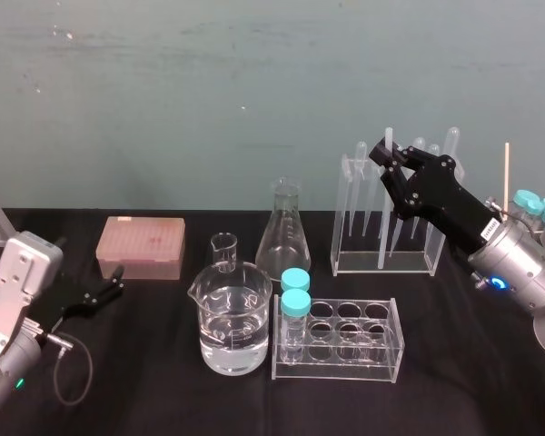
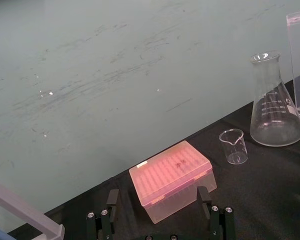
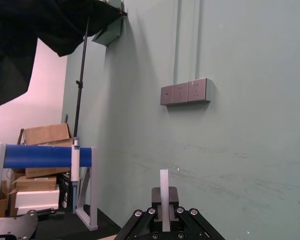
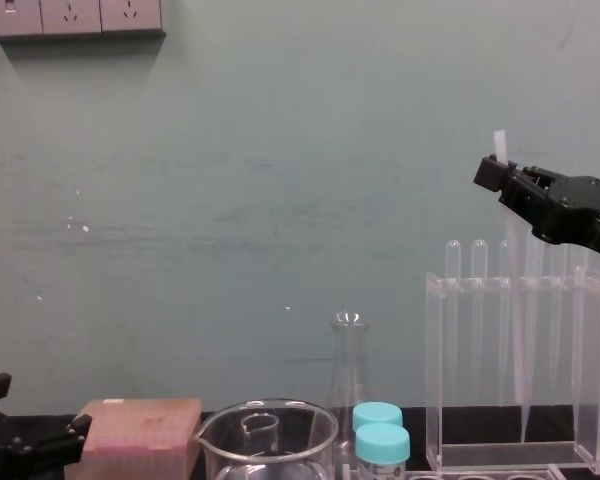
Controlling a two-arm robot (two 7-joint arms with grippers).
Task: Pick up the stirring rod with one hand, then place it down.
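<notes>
Head view: right of centre, the black jointed right tool [image 1: 389, 156] pinches the thin whitish rod [image 1: 388, 136] just below its flat top, over the clear rack [image 1: 381, 269]. The left tool [image 1: 118, 278] lies at lower left on the black surface [image 1: 490, 381].

Left wrist view: its fingers [image 2: 111, 200] stand wide apart before a pink translucent box [image 2: 172, 177].

Chest view: at upper right, the rod slants down into the rack.

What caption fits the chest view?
Right hand grips the stirring rod above the clear rack; left hand rests open beside the pink box.
</notes>
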